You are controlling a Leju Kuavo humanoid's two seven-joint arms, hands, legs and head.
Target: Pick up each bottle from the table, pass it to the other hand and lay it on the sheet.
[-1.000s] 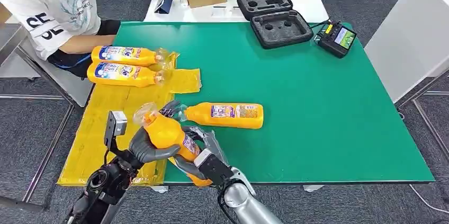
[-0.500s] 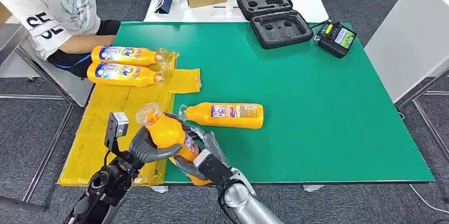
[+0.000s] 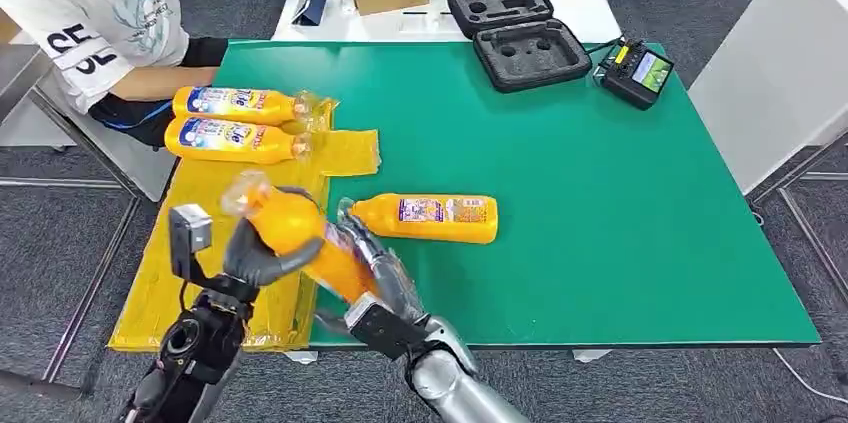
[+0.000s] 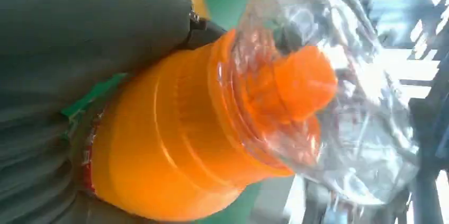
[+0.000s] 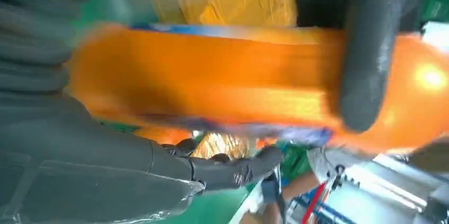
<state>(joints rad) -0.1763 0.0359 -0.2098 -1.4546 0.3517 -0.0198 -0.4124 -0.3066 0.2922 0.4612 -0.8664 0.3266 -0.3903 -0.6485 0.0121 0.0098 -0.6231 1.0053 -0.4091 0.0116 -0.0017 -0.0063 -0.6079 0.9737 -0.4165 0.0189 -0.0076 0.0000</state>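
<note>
Orange bottle (image 3: 300, 233) held in the air over the near left part of the table, tilted, with its plastic-wrapped cap end (image 4: 302, 83) up and away from the robot. Left hand (image 3: 262, 255) grips it around the upper body, fingers curled over the shoulder just below the neck. Right hand (image 3: 372, 278) sits against the lower, labelled part; its fingers look loosely spread along the bottle's side, and a firm grip cannot be told, since the right wrist view is blurred. Beyond the right hand's fingertips a second orange bottle (image 3: 425, 217) lies flat on the green table mat (image 3: 600, 193). Beneath and beyond the left hand's fingers is the yellow sheet (image 3: 190, 243), with two more bottles (image 3: 235, 123) lying side by side at its far end, near a seated person (image 3: 95, 13).
</note>
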